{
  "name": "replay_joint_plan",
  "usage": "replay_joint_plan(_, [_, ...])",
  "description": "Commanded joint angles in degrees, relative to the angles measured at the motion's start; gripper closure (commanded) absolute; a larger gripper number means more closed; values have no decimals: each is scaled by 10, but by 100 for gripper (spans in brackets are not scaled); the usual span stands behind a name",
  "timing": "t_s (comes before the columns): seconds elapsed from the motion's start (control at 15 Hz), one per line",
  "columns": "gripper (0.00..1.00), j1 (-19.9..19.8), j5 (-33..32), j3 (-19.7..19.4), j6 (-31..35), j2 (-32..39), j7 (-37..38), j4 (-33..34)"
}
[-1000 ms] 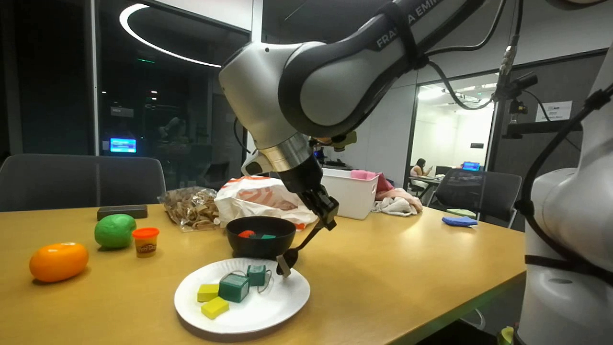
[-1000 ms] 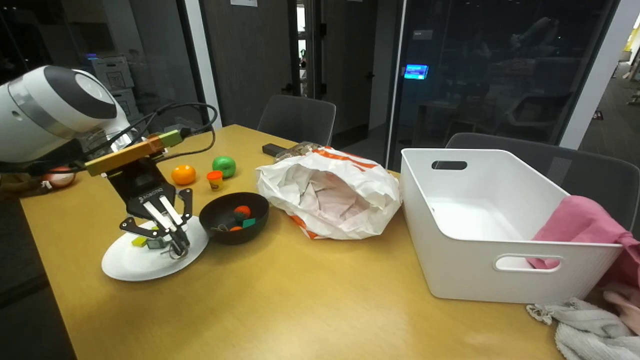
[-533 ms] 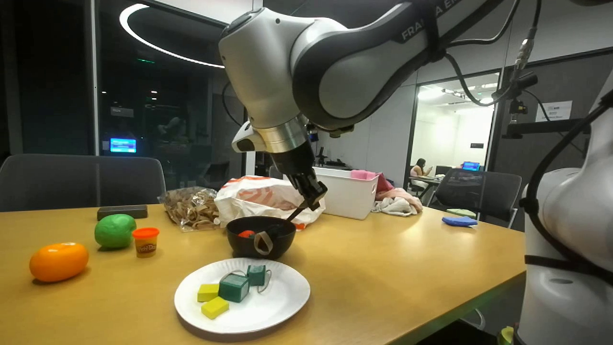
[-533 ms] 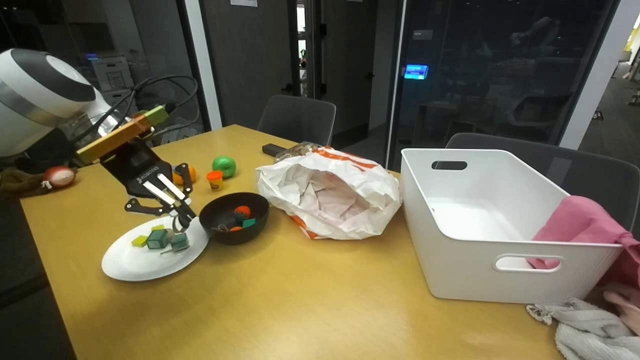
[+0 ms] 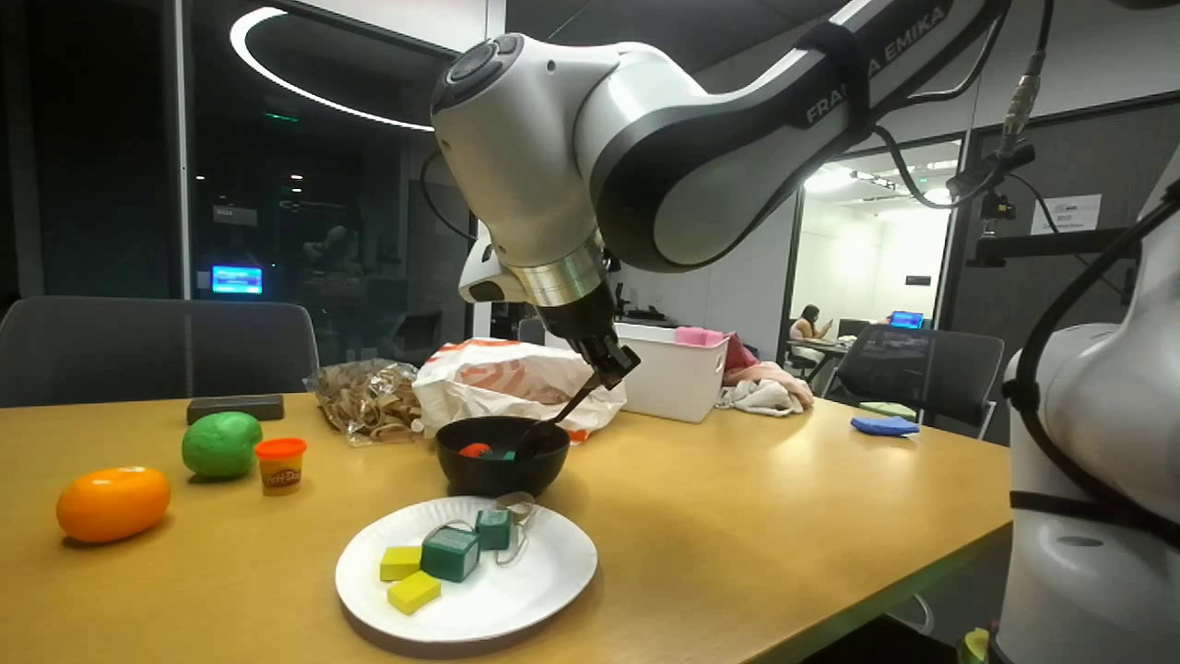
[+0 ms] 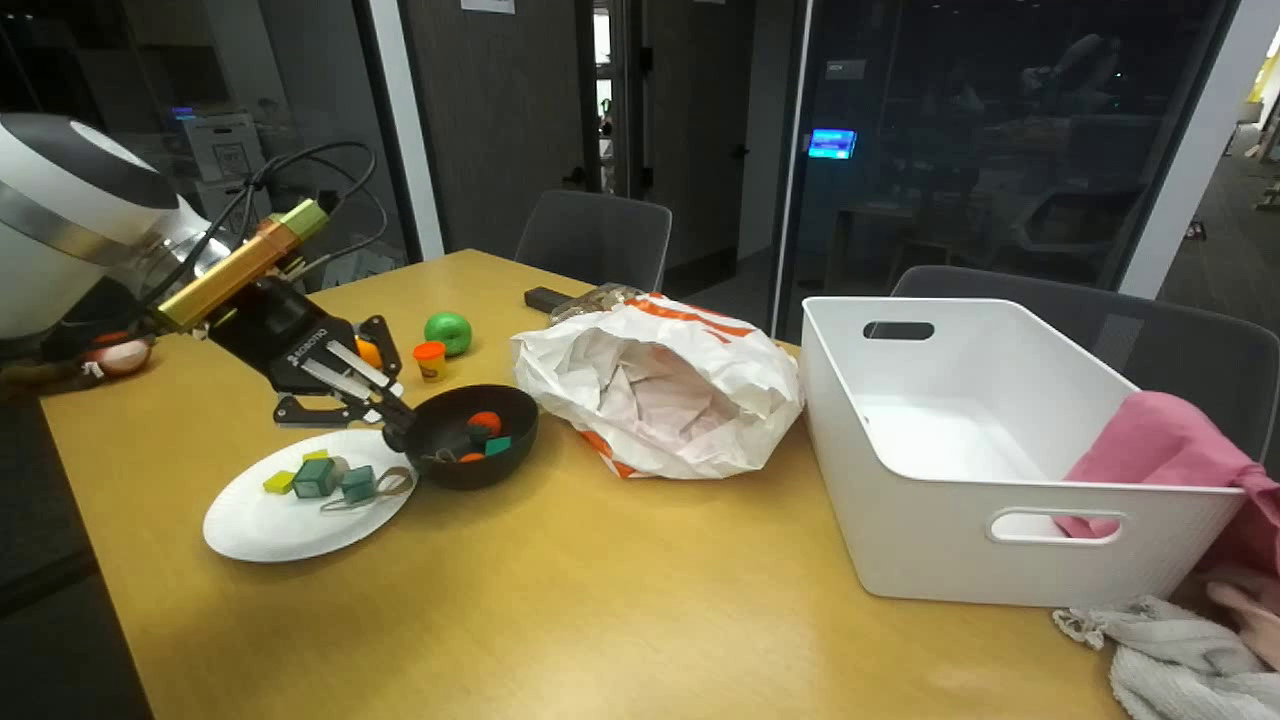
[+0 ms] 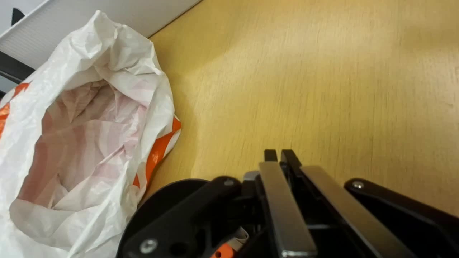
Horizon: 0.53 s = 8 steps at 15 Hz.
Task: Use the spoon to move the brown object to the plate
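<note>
Claw (image 7: 279, 157) clamps spoon (image 5: 577, 398) beside a bowl (image 5: 502, 478) of orange and green pieces (image 6: 497, 446); below, the brown loop (image 5: 518, 500), dangling earlier, joins blocks (image 5: 450, 556) on the paper plate (image 5: 516, 595).

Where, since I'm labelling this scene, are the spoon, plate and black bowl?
Spoon (image 5: 573, 403): in an exterior view, on its dark handle.
Plate (image 5: 516, 588): in an exterior view, on its bare white surface.
Black bowl (image 5: 501, 478): in an exterior view, on its outer wall.
</note>
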Motion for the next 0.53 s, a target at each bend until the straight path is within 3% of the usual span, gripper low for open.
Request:
replay_joint_plan(0.0, [91,17,26,-5,-6,-27,-21,-8])
replay_joint_plan(0.47, [91,3,52,-20,34,-22,81,20])
